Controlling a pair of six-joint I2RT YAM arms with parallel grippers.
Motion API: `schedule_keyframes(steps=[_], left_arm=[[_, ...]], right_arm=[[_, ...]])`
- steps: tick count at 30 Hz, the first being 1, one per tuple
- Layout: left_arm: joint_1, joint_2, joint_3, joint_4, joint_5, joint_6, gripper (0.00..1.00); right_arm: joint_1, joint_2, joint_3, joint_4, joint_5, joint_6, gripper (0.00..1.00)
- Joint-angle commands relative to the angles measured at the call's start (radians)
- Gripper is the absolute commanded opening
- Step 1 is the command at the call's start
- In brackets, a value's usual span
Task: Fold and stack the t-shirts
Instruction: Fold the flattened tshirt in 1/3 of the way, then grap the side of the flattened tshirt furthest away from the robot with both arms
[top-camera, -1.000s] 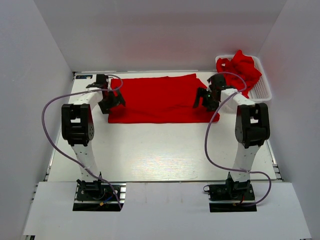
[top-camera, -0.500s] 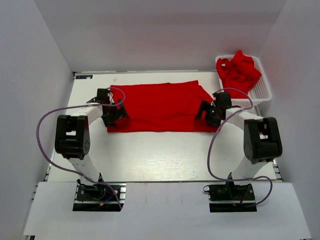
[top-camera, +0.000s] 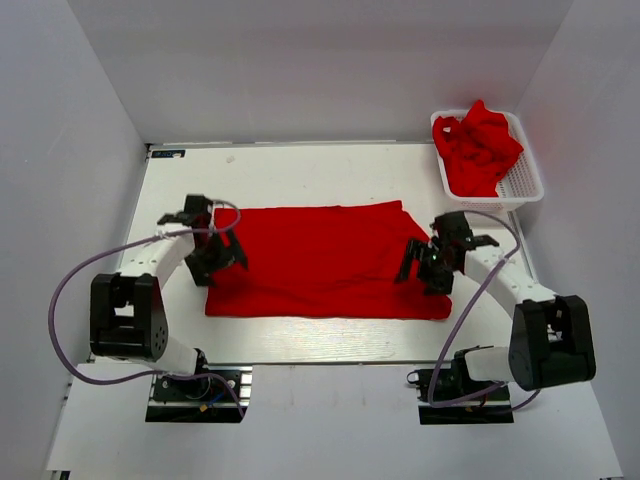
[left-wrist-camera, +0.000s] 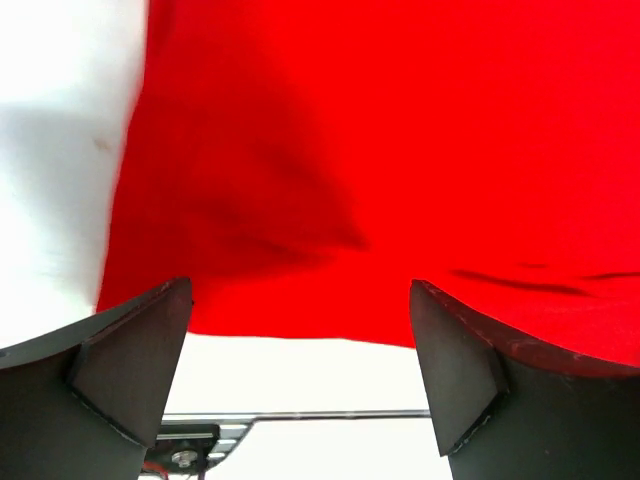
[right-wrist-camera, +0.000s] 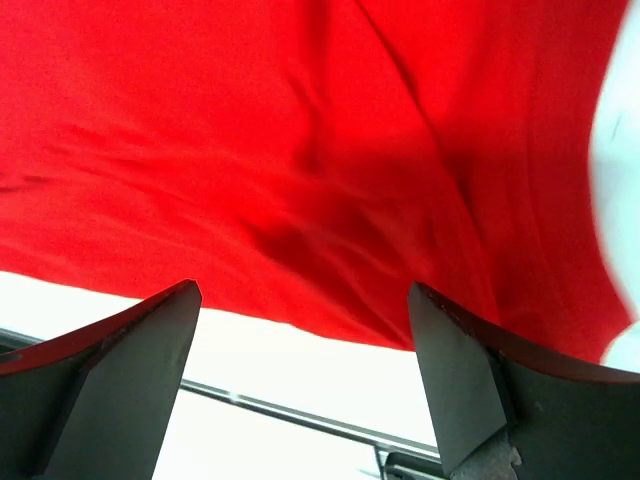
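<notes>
One red t-shirt (top-camera: 325, 260) lies flat as a wide rectangle in the middle of the table. My left gripper (top-camera: 213, 262) is over its left edge, and my right gripper (top-camera: 424, 270) is over its right edge. Both are open. In the left wrist view the left gripper (left-wrist-camera: 300, 375) has its fingers wide apart over the t-shirt's (left-wrist-camera: 400, 150) near hem, with nothing between them. The right wrist view shows the same: the right gripper (right-wrist-camera: 300, 380) gapes above the rumpled cloth (right-wrist-camera: 300, 150) and its near hem. More red t-shirts (top-camera: 480, 145) sit crumpled in a basket.
The white mesh basket (top-camera: 524, 182) stands at the back right corner, against the right wall. Bare white table (top-camera: 300, 175) lies behind the flat shirt, with a narrow strip in front of it. White walls enclose the table on three sides.
Both arms have drawn back toward the near edge, elbows swinging outward. The flat t-shirt has slid with them from the back of the table to the middle. Both grippers stay open.
</notes>
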Motion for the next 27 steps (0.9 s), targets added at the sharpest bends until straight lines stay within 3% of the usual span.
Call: schedule_keyframes(steps=[1,2,4,8,13,17,22,27], left_arm=[[0.001,0.018,0.26,-0.04,-0.087,0.017,1.0],[0.022,0.044,0.312,-0.041,-0.087,0.017,1.0],[0.035,0.113,0.478,-0.065,-0.122,0.017,1.0],[0.067,0.399,0.786,-0.122,-0.145,0.009,1.0],[0.09,0.631,1.01,-0.133,-0.167,0.008,1.0],[0.099,0.733,1.097,-0.119,-0.183,0.018,0.95],[0.108,0.77,1.08,-0.099,-0.231,0.038,0.88],[0.108,0.81,1.057,-0.122,-0.277,0.029,0.81]], right_arm=[[0.012,0.033,0.229,-0.078,0.014,-0.075,0.9],[0.012,0.067,0.35,-0.081,0.014,-0.093,0.9],[0.012,0.157,0.426,-0.078,0.036,-0.118,0.9],[0.012,0.344,0.724,-0.033,0.115,-0.095,0.9],[0.015,0.564,0.984,-0.048,0.195,-0.101,0.89],[0.014,0.723,1.128,-0.037,0.271,-0.138,0.82],[0.012,0.858,1.247,-0.034,0.289,-0.159,0.66],[0.01,0.917,1.261,-0.029,0.292,-0.167,0.65]])
